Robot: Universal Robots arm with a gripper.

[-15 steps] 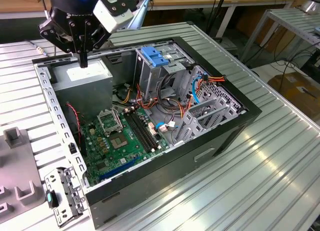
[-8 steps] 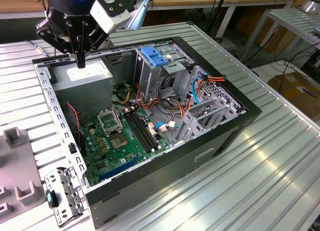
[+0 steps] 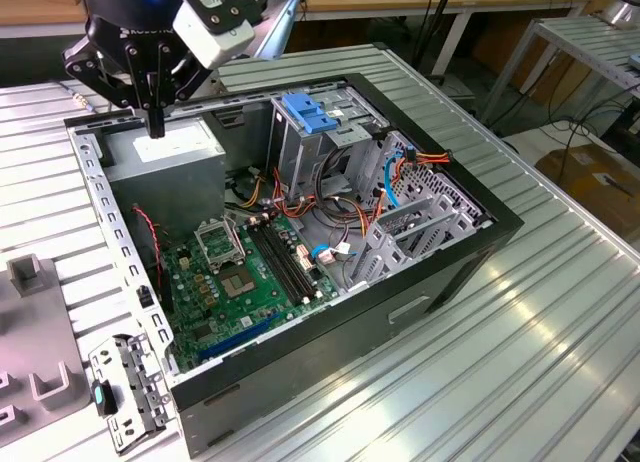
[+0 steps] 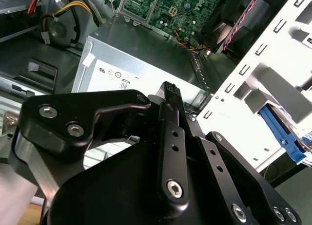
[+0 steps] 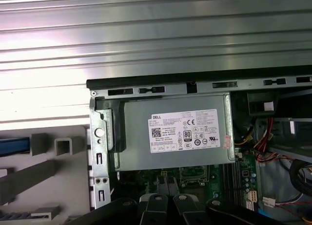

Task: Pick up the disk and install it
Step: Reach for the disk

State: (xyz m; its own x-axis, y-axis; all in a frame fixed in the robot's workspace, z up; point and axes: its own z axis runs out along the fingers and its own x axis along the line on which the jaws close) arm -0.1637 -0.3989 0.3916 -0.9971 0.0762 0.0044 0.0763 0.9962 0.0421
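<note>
My gripper [image 3: 155, 125] hangs shut, with nothing in it, just above the grey power supply [image 3: 170, 157] at the back corner of the open computer case [image 3: 420, 282]. Its black fingers [image 4: 170, 96] press together, and in the first wrist view the gripper [image 5: 164, 185] sits over the motherboard edge beside the power supply's white label [image 5: 184, 131]. Only a blue carrier edge of the disk [image 4: 282, 133] shows, lying in a pale fixture beside the case. The same disk [image 5: 13, 146] appears as a blue strip in the first wrist view, well off to the side of my gripper.
The case lies open on a ribbed metal table [image 3: 520, 362]. Inside are a green motherboard [image 3: 240, 272], a metal drive cage topped by a blue bracket [image 3: 310, 112], and loose orange and blue cables [image 3: 400, 167]. A grey fixture [image 3: 35, 332] stands at the exterior view's left.
</note>
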